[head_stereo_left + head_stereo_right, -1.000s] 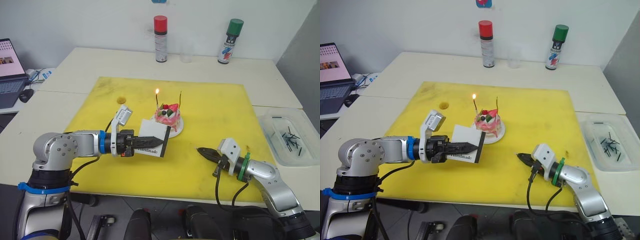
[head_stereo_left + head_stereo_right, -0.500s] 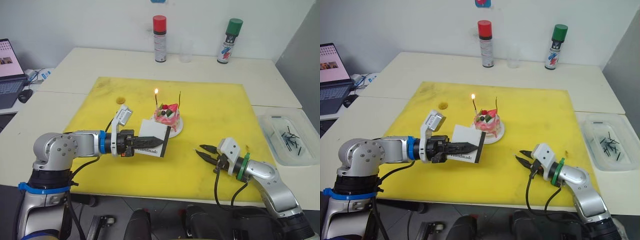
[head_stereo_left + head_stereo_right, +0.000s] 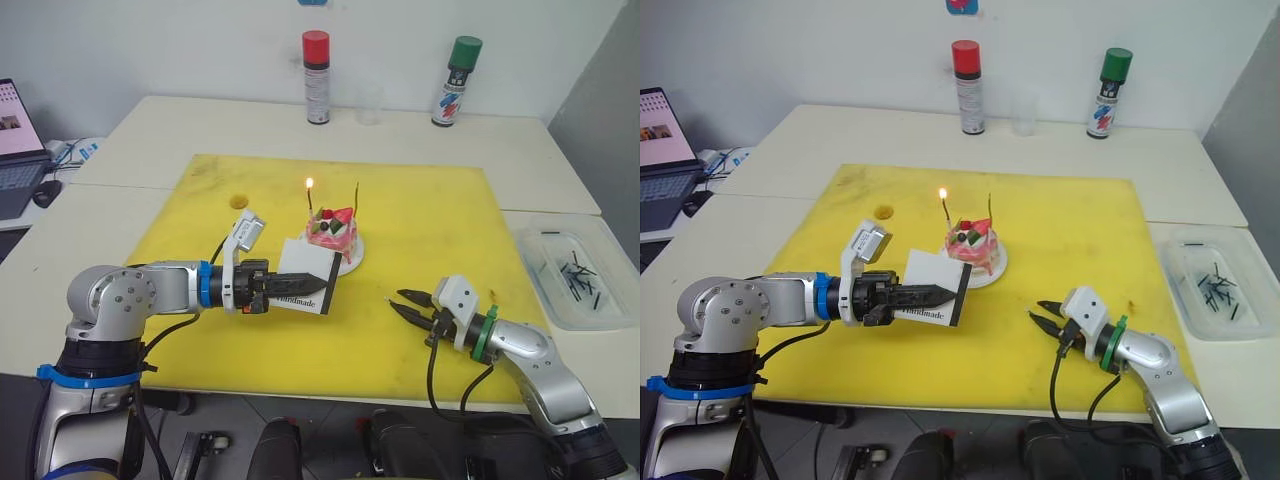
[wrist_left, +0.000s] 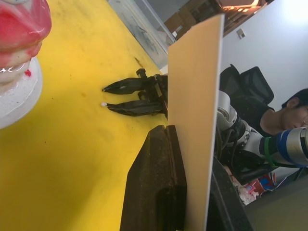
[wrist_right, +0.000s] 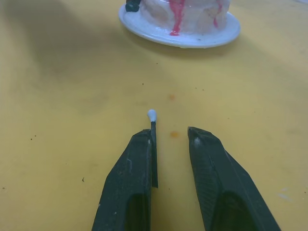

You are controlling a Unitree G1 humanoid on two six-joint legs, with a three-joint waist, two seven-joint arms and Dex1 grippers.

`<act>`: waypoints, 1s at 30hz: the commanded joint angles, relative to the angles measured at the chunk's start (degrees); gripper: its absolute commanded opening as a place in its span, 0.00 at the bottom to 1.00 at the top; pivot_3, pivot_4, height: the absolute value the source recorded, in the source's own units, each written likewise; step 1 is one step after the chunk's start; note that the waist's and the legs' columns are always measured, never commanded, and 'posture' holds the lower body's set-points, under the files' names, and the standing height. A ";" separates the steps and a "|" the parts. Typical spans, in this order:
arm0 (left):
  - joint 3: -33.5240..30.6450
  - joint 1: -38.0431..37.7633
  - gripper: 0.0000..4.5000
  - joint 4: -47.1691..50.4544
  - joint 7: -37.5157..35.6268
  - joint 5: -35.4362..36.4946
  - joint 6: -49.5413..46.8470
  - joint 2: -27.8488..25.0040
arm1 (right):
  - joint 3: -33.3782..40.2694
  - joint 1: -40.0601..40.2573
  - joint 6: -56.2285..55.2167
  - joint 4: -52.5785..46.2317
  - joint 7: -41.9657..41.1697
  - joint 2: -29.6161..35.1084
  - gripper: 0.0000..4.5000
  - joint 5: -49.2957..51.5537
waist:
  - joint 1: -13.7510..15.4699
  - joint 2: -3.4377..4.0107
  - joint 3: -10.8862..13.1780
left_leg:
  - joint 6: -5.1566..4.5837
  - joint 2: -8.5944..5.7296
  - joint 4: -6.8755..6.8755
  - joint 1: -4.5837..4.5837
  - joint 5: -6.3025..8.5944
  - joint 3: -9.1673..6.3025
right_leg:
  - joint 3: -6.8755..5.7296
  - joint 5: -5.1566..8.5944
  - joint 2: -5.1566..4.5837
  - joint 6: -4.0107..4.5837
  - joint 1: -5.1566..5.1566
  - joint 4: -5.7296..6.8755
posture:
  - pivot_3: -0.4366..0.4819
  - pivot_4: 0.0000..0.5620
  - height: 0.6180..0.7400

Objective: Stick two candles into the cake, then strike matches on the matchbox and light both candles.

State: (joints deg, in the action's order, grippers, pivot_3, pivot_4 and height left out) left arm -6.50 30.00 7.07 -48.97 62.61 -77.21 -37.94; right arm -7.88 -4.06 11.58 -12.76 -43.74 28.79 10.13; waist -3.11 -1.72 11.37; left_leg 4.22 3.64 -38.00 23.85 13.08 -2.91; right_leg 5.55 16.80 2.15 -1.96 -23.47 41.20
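Right wrist view: the right gripper [image 5: 171,139] has its two black fingers parted, and a dark match [image 5: 153,149] with a pale head lies on the yellow mat [image 3: 420,215] against the inner face of one finger, not pinched between them. It hovers low over the mat near the mat's front edge, towards the right front corner. The left gripper [image 3: 305,288] is clamped on the white matchbox [image 3: 308,276], held upright on edge above the mat, just in front of the cake [image 3: 332,231]. The cake sits on its white plate [image 3: 354,254] near the mat's middle, with two candles [image 3: 357,195] standing in it; the one on the robot's left carries a flame, the other is unlit. More matches [image 3: 577,271] lie in a clear tray [image 3: 530,262] on the tabletop's right edge, well apart.
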 commanded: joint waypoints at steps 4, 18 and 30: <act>-0.67 0.95 0.00 1.11 0.11 1.04 -0.22 0.20 | -2.34 0.41 2.36 -1.55 -0.96 -0.58 0.28 0.79 | -0.12 0.00 0.00 | 0.00 0.00 0.03 0.00 0.00 0.00 | -0.01 0.02 0.00 0.02 0.00 -0.01 | 0.48 0.27 0.58; -0.48 1.07 0.00 1.03 0.52 1.06 -0.27 0.66 | -2.52 1.16 6.13 -3.57 -1.24 -1.11 0.28 2.48 | -0.18 0.00 0.00 | 0.00 0.02 0.07 -0.01 0.01 -0.01 | -0.01 0.04 0.02 0.05 -0.01 -0.03 | 0.48 0.27 0.58; -0.64 1.20 0.00 0.94 0.75 1.06 -0.35 0.71 | -0.06 0.36 12.75 -13.35 -0.08 1.59 0.28 4.33 | -0.13 0.01 0.02 | 0.00 0.02 0.07 0.05 0.01 -0.01 | -0.01 0.04 0.03 0.05 -0.06 -0.04 | 0.48 0.27 0.58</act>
State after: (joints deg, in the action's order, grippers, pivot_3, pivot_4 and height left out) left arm -6.50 30.10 7.06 -48.12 62.65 -77.34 -37.36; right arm -8.19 -3.42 23.47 -22.43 -43.75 29.51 13.60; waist -3.24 -1.71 11.38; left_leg 4.22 3.66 -37.93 23.90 13.09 -2.92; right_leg 5.54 16.84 2.18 -1.92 -23.53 41.15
